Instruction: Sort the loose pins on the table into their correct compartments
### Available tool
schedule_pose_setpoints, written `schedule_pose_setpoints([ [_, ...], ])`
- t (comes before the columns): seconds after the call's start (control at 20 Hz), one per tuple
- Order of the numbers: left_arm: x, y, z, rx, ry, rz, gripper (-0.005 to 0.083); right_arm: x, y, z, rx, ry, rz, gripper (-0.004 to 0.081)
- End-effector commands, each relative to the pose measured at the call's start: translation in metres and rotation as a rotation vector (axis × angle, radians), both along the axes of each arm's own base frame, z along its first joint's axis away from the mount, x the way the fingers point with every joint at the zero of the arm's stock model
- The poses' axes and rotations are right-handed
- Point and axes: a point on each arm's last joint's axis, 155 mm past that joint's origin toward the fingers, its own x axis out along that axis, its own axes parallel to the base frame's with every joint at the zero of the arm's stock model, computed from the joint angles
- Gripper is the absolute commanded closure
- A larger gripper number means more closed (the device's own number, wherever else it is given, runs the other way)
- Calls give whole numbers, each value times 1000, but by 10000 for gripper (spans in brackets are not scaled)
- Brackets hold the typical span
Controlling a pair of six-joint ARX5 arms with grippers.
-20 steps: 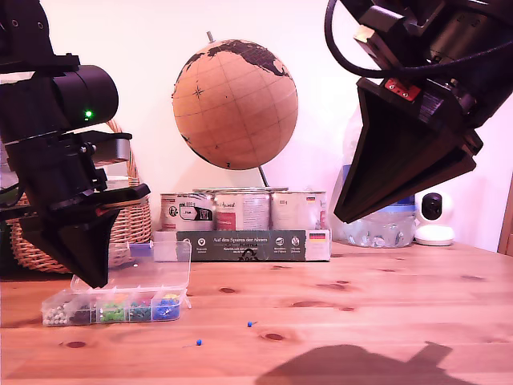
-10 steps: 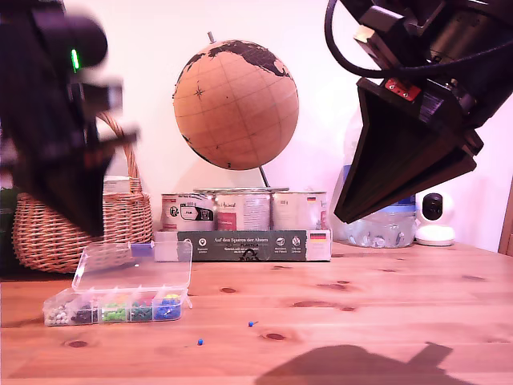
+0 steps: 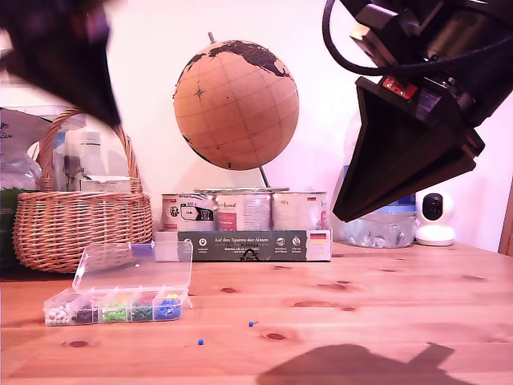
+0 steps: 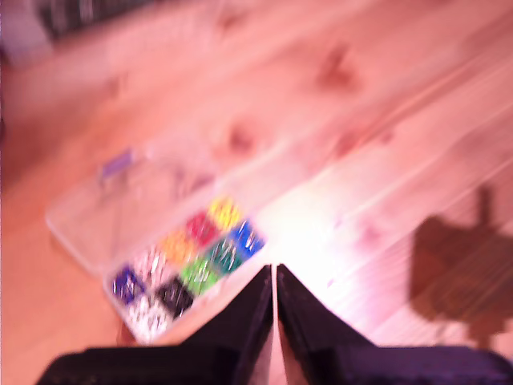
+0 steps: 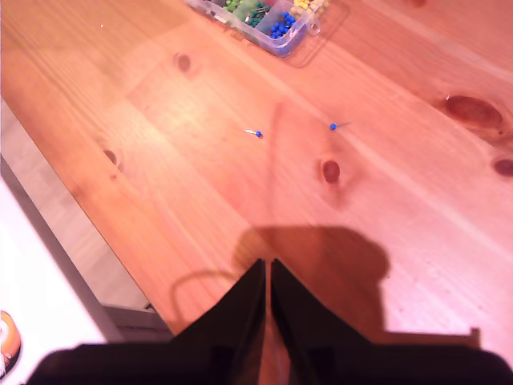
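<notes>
Meanwhile, two blue pins (image 5: 259,133) lie unsorted on the surface (image 5: 401,208), well ahead of my second hand (image 5: 267,273), near the open box (image 3: 128,301) below my first hand (image 4: 275,281); both hands closed, empty.

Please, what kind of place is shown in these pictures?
Probably a room in a home, used as a test bench, not a factory. A pine table holds a cork globe, a wicker basket and tins against a plain wall; a small white camera stands behind.
</notes>
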Motion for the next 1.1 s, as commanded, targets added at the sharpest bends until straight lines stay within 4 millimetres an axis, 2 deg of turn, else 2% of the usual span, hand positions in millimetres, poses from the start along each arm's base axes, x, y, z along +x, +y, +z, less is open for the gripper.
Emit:
schedule_pose_setpoints([
  [0.0, -9, 0, 11, -24, -35, -16, 794, 1, 2, -3, -2, 7, -1, 782],
  [0.15, -29, 2, 22, -69, -94, -47, 794, 1, 2, -3, -4, 10, -2, 782],
  [0.35, -56, 3, 12, -131, -139, -105, 794, 6, 6, 10, 7, -4, 0, 782],
  [0.55, -77, -3, -12, -177, -161, -171, 794, 13, 13, 25, 17, -38, 18, 782],
  [0.65, -84, -7, -27, -172, -146, -199, 794, 18, 17, 26, 7, -42, 31, 782],
  [0.75, -90, -9, -48, -139, -111, -223, 794, 22, 21, 19, -36, -27, 63, 782],
  [0.95, -85, -18, -67, -103, -85, -248, 794, 30, 29, 3, -114, 4, 119, 782],
  [1.05, -83, -18, -85, -55, -41, -257, 794, 37, 35, -1, -129, 11, 132, 782],
])
